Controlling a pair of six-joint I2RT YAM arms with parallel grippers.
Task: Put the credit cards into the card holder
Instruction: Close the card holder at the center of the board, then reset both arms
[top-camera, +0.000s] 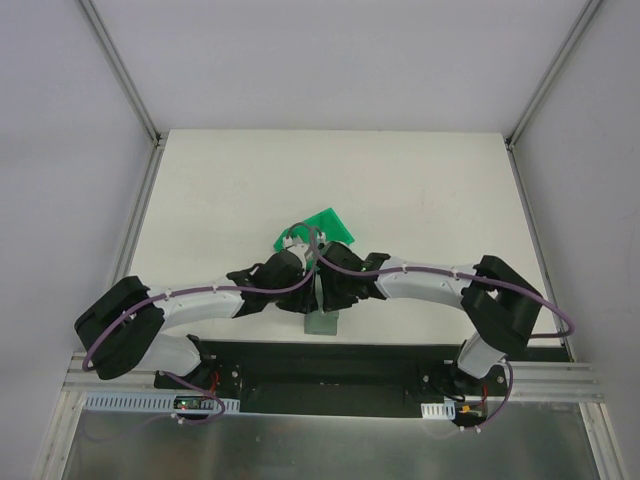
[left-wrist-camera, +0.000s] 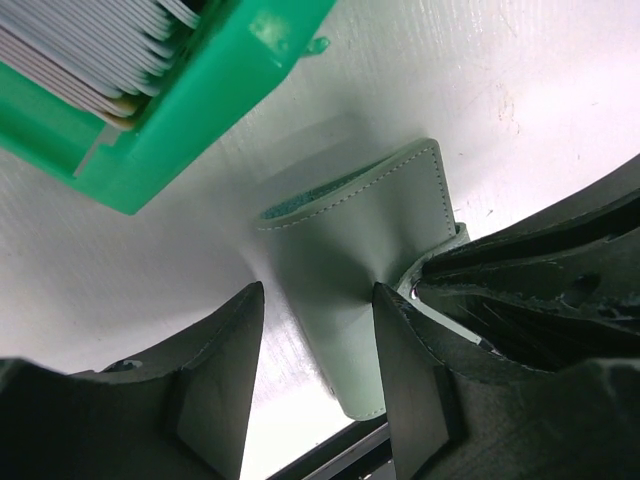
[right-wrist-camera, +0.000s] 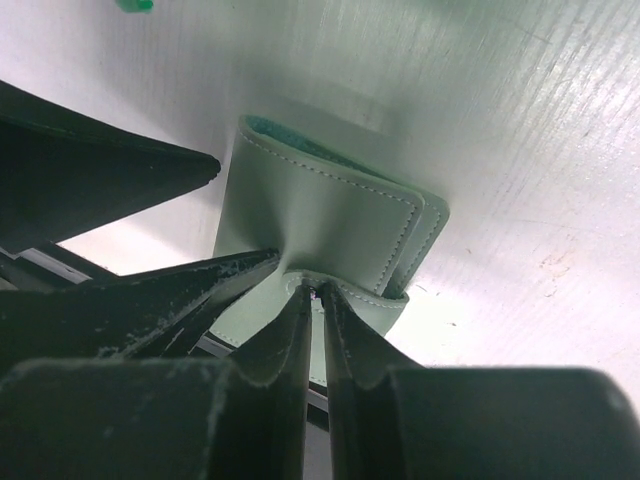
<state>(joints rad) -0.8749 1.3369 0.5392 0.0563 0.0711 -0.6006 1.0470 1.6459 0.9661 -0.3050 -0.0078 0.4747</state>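
Credit cards (left-wrist-camera: 70, 50) stacked in the green bin (left-wrist-camera: 210, 90), none loaded. Left gripper (left-wrist-camera: 318, 295) jaws apart, astride the card holder (left-wrist-camera: 350, 230) on the table, not pinching. Right gripper (right-wrist-camera: 314, 290) clamped on the holder's strap end. Risk: that thin pinch slips, the holder stays shut and the pockets are blocked.

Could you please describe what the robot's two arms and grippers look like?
The left arm and right arm are white links with black joints, each trailed by a purple cable. The left gripper and right gripper have black wedge-shaped fingers.
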